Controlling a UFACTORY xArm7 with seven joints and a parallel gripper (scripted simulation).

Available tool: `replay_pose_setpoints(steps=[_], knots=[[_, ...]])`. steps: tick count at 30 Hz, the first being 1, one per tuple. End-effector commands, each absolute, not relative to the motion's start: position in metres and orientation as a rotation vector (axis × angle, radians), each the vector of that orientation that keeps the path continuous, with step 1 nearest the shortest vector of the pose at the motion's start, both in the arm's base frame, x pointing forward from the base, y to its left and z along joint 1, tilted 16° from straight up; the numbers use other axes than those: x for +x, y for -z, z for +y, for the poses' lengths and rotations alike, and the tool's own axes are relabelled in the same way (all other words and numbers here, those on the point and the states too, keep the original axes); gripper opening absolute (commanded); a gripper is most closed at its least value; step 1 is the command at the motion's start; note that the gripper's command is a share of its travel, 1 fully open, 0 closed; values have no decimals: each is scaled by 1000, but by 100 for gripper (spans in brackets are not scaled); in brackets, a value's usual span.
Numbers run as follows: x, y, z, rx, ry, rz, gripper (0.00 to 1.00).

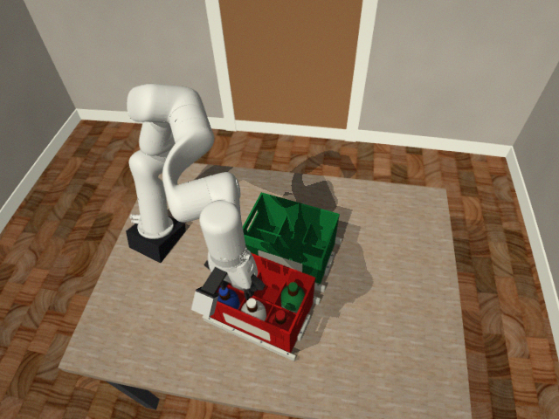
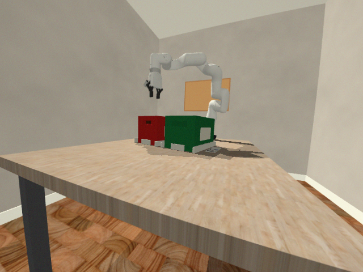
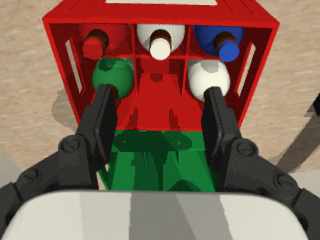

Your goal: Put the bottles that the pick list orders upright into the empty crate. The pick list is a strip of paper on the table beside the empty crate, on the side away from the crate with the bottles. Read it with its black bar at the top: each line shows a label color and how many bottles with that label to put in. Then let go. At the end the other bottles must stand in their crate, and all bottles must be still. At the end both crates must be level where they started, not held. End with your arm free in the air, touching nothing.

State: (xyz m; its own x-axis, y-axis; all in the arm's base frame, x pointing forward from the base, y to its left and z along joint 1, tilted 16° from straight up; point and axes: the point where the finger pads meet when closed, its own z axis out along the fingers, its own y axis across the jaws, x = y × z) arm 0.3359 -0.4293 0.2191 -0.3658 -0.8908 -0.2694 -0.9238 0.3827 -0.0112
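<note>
The red crate holds a red bottle, a white bottle and a blue bottle in one row. The other row has a green bottle, a bottle-free middle compartment and a second white bottle. My gripper is open and empty, high above the crates. The green crate shows no bottles. The pick list is too small to read.
Low white strips edge the crates on the table. The two crates stand close side by side. The arm's black base is at the table's left in the top view.
</note>
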Motion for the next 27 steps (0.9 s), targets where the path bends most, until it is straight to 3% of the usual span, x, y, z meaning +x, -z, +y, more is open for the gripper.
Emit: replay_pose_setpoints(steps=[1,27], knots=[[336,-221,-431,-1613,-200,2412,65],[361,-150,-374,-2232,-94,1815,65]])
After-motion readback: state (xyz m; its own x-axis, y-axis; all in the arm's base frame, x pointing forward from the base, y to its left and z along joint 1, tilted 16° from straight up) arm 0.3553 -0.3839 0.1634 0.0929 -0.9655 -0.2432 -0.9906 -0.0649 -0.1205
